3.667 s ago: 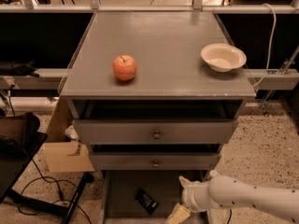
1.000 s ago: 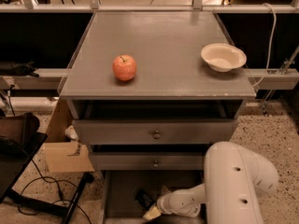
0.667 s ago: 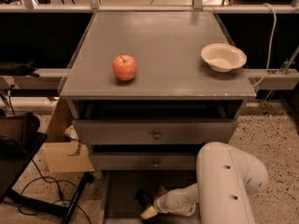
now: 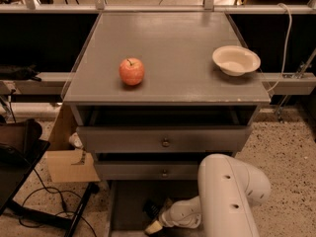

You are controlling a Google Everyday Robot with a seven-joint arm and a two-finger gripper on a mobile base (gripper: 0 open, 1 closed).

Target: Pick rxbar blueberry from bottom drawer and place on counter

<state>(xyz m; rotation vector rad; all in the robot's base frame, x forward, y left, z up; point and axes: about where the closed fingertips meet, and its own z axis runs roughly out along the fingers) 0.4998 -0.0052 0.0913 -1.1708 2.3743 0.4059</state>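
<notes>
The rxbar blueberry is a small dark bar lying on the floor of the open bottom drawer, partly hidden by my gripper. My gripper reaches down into the drawer from the right and sits right beside and partly over the bar, at the bottom edge of the view. My white arm bulks over the right half of the drawer. The counter is the grey cabinet top above.
A red apple sits at the counter's front left and a white bowl at its right. Two knobbed drawers stand slightly open above the bottom drawer. A cardboard box and cables lie on the floor at left.
My arm has swung left from the drawer's right side, and the gripper has come down onto the bar. Over the last second the arm's bulk sank slightly; the gripper moved down to the bar.
</notes>
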